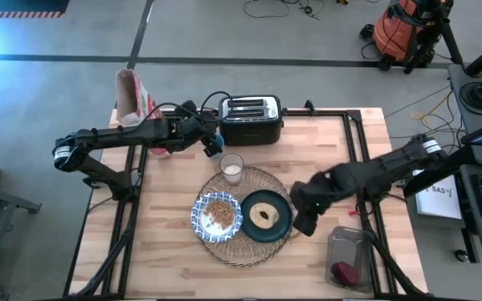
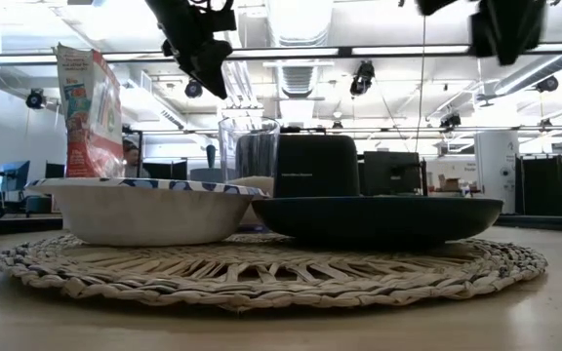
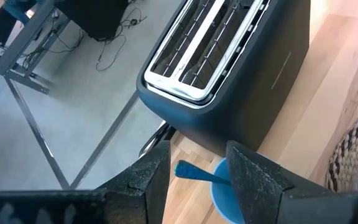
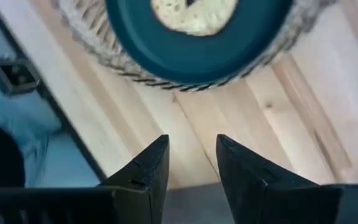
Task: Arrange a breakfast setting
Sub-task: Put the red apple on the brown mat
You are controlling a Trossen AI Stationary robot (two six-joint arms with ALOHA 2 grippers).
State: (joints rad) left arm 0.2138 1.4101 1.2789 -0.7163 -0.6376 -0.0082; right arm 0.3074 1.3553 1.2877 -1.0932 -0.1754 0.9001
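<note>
1. Now the left gripper [image 3: 194,171] hangs directly over the blue cup [image 3: 229,196], fingers parted well above the spoon [image 3: 201,174].
2. Its handle lies below the fingers, so this arm is nearer.
3. Right gripper [image 4: 191,162], open and empty, moves just beside the plate [image 4: 197,43] on the mat [image 1: 249,251].
</note>
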